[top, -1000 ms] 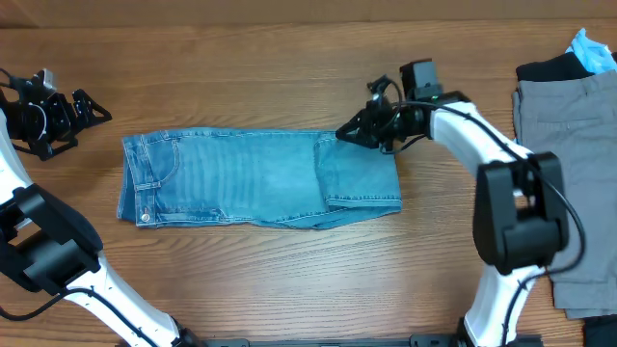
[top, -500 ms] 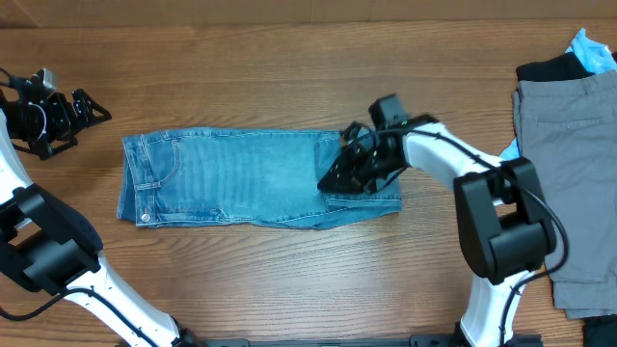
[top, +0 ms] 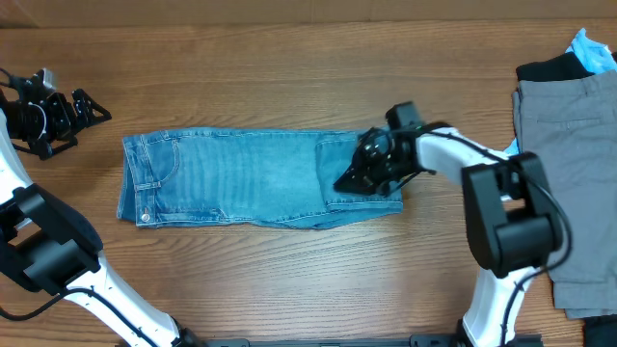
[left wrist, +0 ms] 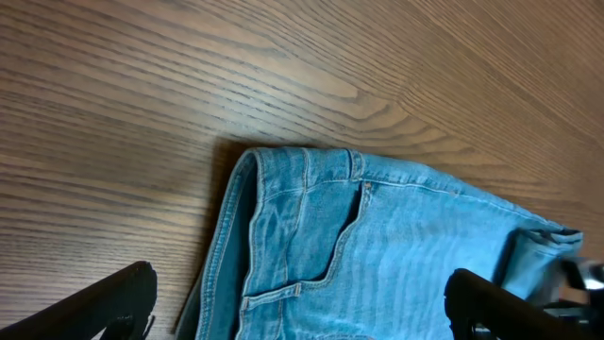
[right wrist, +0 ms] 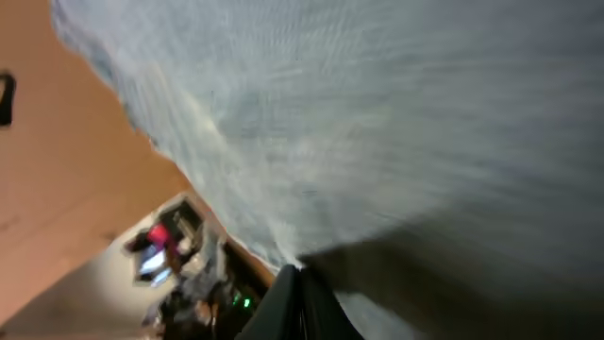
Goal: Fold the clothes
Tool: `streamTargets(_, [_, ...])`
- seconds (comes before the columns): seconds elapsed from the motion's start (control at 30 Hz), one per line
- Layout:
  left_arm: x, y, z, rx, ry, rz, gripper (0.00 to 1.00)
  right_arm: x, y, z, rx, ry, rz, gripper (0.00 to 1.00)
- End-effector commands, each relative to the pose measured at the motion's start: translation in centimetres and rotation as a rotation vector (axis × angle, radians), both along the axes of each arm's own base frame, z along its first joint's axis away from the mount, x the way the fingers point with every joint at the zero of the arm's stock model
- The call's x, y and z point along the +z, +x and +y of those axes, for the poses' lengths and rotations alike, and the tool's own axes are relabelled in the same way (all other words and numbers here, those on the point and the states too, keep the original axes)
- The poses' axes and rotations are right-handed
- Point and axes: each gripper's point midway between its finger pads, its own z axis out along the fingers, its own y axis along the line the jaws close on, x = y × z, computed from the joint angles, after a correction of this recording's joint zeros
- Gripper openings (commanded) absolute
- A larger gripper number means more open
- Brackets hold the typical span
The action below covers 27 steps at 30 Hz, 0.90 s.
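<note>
The light-blue jeans (top: 241, 178) lie folded flat in a long strip on the wooden table, waistband to the left and leg cuffs folded over at the right. My right gripper (top: 351, 182) rests low on the folded right end with its fingers together; its wrist view is filled with blurred denim (right wrist: 377, 123) above the closed fingertips (right wrist: 300, 302). My left gripper (top: 94, 106) is open and empty at the far left edge, apart from the jeans. Its wrist view shows the waistband and pocket (left wrist: 311, 255) between its spread fingers (left wrist: 302, 312).
Grey shorts (top: 569, 164) lie at the right edge of the table, with a black garment (top: 545, 69) and a light-blue scrap (top: 590, 48) behind them. Bare wood (top: 289, 77) surrounds the jeans.
My right gripper has come down from the jeans' upper right edge onto the folded leg end, then slid a little to the right. The left arm has not moved.
</note>
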Motion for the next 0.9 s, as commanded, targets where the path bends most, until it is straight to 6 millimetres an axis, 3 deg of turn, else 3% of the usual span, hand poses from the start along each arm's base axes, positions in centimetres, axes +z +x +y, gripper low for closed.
streamTargets(0.0, [0.0, 0.3, -0.3, -0.005, -0.004, 0.003, 1.00, 5.8, 4.8, -4.4, -0.116, -0.203, -0.233, 0.19])
streamTargets(0.07, [0.0, 0.3, -0.3, -0.005, -0.004, 0.003, 1.00, 6.7, 5.5, -7.6, -0.174, -0.320, -0.262, 0.51])
streamTargets(0.1, [0.0, 0.3, -0.3, -0.005, -0.004, 0.002, 1.00, 6.9, 5.6, -10.0, -0.179, -0.362, -0.282, 0.73])
streamTargets(0.13, [0.0, 0.4, -0.3, -0.005, -0.003, 0.001, 1.00, 6.8, 5.5, -10.8, -0.180, -0.368, -0.280, 0.77])
streamTargets(0.3, [0.0, 0.4, -0.3, -0.005, -0.001, -0.001, 1.00, 4.7, 4.6, -14.5, -0.142, -0.393, -0.259, 0.84])
streamTargets(0.43, [0.0, 0.4, -0.2, -0.004, -0.001, -0.002, 1.00, 3.2, 3.9, -15.5, -0.099, -0.378, -0.257, 0.85])
streamTargets(0.63, [0.0, 0.5, -0.2, -0.005, 0.001, -0.006, 1.00, 0.4, 3.7, -15.7, -0.031, -0.386, -0.277, 0.94])
streamTargets(0.87, [0.0, 0.5, -0.2, -0.005, 0.002, -0.005, 1.00, -1.1, 3.1, -13.7, -0.018, -0.254, -0.218, 0.94])
